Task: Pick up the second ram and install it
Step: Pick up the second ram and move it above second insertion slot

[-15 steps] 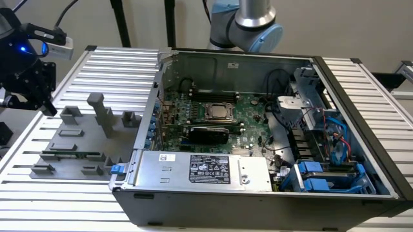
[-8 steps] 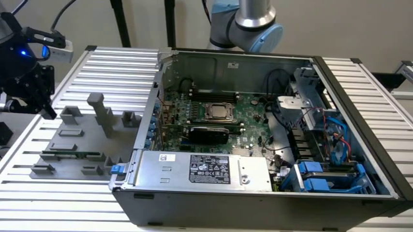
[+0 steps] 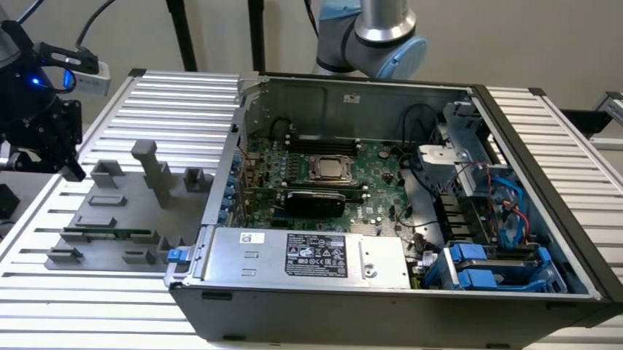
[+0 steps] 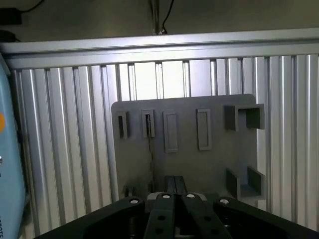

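The second ram, a thin green circuit-board strip, stands on edge in a slot of the flat grey plastic fixture plate, so its top edge is free to be pinched. The black two-finger gripper hangs above the plate, near the strip's line, with its fingers pressed together and holding nothing.

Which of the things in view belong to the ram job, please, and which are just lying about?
Job: second ram, gripper, black motherboard slots.
Lying about: grey fixture blocks, power supply, blue drive caddies.
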Motion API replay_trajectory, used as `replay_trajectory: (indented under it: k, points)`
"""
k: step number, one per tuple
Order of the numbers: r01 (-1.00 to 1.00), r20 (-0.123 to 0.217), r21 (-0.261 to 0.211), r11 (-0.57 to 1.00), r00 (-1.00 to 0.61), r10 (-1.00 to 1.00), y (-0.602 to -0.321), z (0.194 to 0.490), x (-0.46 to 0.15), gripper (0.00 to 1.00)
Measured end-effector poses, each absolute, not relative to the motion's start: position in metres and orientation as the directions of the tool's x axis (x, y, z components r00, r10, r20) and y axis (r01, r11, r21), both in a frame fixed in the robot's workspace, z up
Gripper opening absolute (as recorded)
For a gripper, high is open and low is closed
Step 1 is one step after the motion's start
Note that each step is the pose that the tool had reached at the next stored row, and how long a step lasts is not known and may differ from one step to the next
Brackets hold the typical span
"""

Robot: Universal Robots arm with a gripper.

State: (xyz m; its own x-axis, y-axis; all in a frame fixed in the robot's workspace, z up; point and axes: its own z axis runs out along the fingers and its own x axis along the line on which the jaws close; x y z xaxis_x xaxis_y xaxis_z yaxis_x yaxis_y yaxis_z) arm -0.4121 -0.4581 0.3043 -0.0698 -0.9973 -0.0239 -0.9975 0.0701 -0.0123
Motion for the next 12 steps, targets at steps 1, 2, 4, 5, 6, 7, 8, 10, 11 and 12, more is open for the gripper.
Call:
replay_trajectory:
  k: [1,2,4,5,6,7,8,10,11,12]
  points:
    - [-0.997,-0.024,-0.012,0.070,-0.070,-0.997,-0.4581,0.3043,-0.4121,0.11]
    - [-0.997,-0.024,-0.012,0.070,-0.070,-0.997,-0.4581,0.3043,-0.4121,0.11]
    - [-0.997,-0.024,-0.012,0.070,-0.070,-0.997,-0.4581,0.3043,-0.4121,0.11]
    - [-0.997,-0.024,-0.012,0.070,-0.070,-0.997,-0.4581,0.3043,-0.4121,0.11]
    - [-0.997,-0.024,-0.012,0.070,-0.070,-0.997,-0.4581,0.3043,-0.4121,0.11]
    - [-0.997,-0.024,-0.012,0.070,-0.070,-0.997,-0.4581,0.3043,-0.4121,0.11]
    - [-0.997,-0.024,-0.012,0.070,-0.070,-0.997,-0.4581,0.3043,-0.4121,0.11]
    - [-0.997,-0.024,-0.012,0.070,-0.070,-0.997,-0.4581,0.3043,-0.4121,0.11]
    - [-0.997,-0.024,-0.012,0.070,-0.070,-0.997,-0.4581,0.3043,-0.4121,0.11]
    - [-0.997,-0.024,-0.012,0.070,-0.070,-0.997,-0.4581,0.3043,-0.4121,0.11]
